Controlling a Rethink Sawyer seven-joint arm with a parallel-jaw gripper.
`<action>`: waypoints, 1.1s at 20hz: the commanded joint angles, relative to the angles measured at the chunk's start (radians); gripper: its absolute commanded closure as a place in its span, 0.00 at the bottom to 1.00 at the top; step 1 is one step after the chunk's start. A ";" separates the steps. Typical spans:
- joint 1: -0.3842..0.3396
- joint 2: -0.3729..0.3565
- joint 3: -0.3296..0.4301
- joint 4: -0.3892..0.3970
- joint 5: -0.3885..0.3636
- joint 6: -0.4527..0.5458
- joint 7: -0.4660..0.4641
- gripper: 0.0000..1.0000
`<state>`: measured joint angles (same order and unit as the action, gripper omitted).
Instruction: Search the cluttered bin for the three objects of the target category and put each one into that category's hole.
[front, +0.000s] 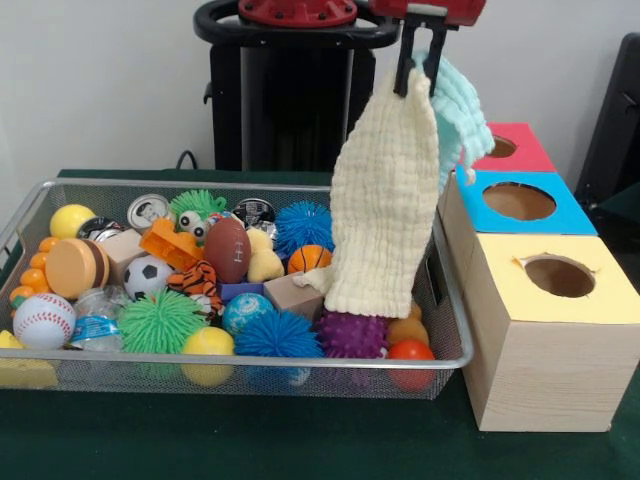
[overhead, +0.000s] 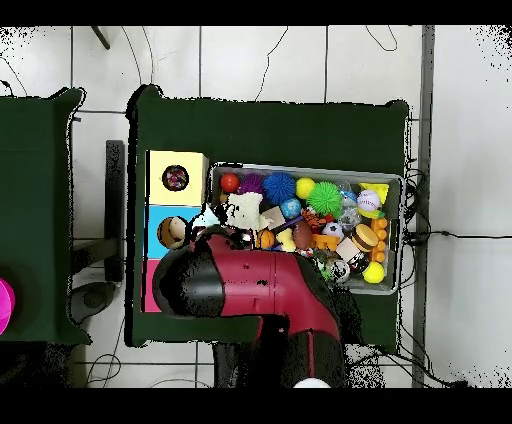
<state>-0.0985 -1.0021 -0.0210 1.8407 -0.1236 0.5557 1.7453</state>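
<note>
My gripper (front: 418, 72) hangs high over the right end of the wire bin (front: 250, 362), shut on the top of a cream waffle cloth (front: 385, 200). The cloth dangles full length, and its lower edge still rests among the toys. A mint cloth (front: 458, 108) hangs just behind it at the same height; whether the fingers pinch it too I cannot tell. To the right stand the red-topped hole (front: 500, 147), the blue-topped hole (front: 518, 200) and the yellow-topped hole (front: 560, 275). From above, the arm (overhead: 250, 285) hides the gripper, and only the cloth (overhead: 240, 212) shows beside the boxes.
The bin holds several toys: a football (front: 228, 250), soccer ball (front: 148, 274), baseball (front: 43, 320), spiky balls in blue (front: 278, 335), green (front: 160, 322) and purple (front: 350, 335), cans and blocks. The wooden box (front: 545, 370) stands against the bin's right wall.
</note>
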 joint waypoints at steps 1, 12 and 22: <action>0.020 0.029 -0.029 0.033 -0.065 -0.081 0.148 1.00; 0.102 0.117 -0.165 -0.039 -0.192 -0.097 0.164 1.00; 0.118 0.174 -0.191 -0.037 -0.210 -0.139 0.145 1.00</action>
<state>0.0286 -0.8832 -0.2007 1.8193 -0.2906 0.4643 1.7453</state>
